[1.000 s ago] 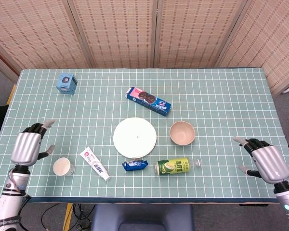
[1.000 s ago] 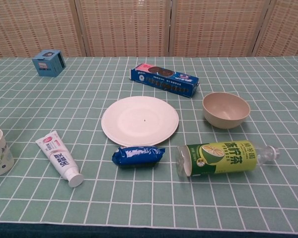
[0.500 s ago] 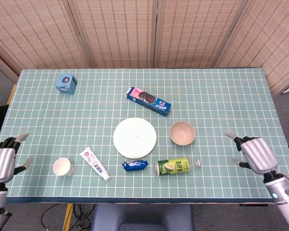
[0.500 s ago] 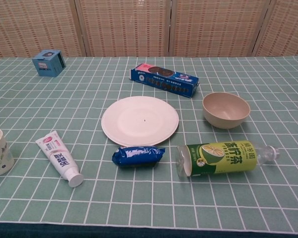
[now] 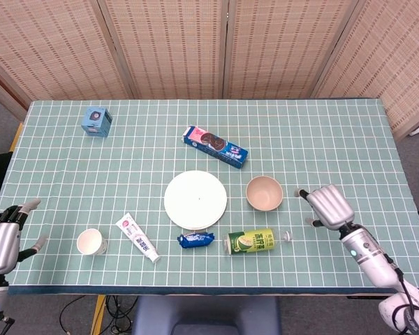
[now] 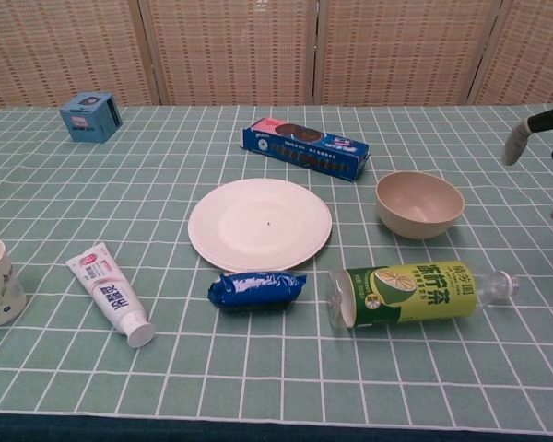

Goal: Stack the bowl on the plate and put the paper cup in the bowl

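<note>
Right of the white plate (image 5: 195,199): beige bowl (image 5: 264,192) upright on the table, right hand (image 5: 329,204) just beyond it, fingers spread, holding nothing. Left of the plate: toothpaste tube (image 5: 137,237), paper cup (image 5: 91,241), then left hand (image 5: 1,239) over the table edge, fingers apart, empty.

1. The round flat white plate (image 5: 195,199) lies at the table centre.
2. The beige upright empty bowl (image 5: 264,192) stands near it, at 3 o'clock.
3. The white paper cup (image 5: 91,241) stands upright at 8 o'clock, well apart.
</note>
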Available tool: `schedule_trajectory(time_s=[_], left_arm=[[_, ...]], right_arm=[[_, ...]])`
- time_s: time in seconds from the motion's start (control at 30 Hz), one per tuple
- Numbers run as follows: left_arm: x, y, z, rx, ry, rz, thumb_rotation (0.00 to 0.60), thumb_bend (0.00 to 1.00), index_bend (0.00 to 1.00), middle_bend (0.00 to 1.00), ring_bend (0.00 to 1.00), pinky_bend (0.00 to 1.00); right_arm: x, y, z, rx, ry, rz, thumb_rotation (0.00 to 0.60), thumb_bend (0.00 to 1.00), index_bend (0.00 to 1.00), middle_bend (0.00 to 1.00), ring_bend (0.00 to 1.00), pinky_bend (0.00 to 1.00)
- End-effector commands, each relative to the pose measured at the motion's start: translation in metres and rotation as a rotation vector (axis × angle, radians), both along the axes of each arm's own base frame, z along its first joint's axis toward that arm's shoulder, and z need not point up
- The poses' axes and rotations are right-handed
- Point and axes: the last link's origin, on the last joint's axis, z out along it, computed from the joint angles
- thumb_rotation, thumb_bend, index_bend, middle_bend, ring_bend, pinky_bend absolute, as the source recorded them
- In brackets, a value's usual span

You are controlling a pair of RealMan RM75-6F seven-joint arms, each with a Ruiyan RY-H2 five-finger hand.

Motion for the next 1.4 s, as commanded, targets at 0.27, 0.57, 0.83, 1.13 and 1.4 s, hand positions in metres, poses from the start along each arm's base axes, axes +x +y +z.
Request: schedule_trajectory(time_s=[0.27,0.57,0.83,1.13,1.4], left_arm=[[-0.003,-0.005,0.001,0.002,-0.015,0.016,0.6,0.22,0.2,0.31,0.26,0.35],[-0.004,-0.007,0.001,0.005,-0.021,0.019,0.6,0.22,0.2,0.3,0.25,0.35],[-0.006,-0.008,0.003,0.009,-0.029,0.025,0.6,0.22,0.2,0.3,0.25,0.35],[-0.007,-0.008,0.001,0.003,-0.034,0.026,0.6,0.22,0.19,0.3,0.25,0.35],[-0.006,-0.007,0.002,0.006,-0.036,0.022,0.6,0.22,0.19,0.3,0.25,0.35]], right_arm=[[0.012,-0.031,-0.049,0.06,0.02,0.027,0.6,0.13,0.38,0.89,0.89,0.99],[0.017,-0.043,-0.077,0.085,0.006,0.026,0.6,0.17,0.42,0.89,0.89,0.99],[0.02,-0.049,-0.086,0.092,-0.007,0.032,0.6,0.29,0.51,0.9,0.9,0.99],[0.017,-0.05,-0.091,0.101,0.004,0.031,0.6,0.37,0.56,0.91,0.91,1.0],[0.025,-0.049,-0.081,0.074,-0.02,0.075,0.6,0.4,0.59,0.92,0.91,1.0]])
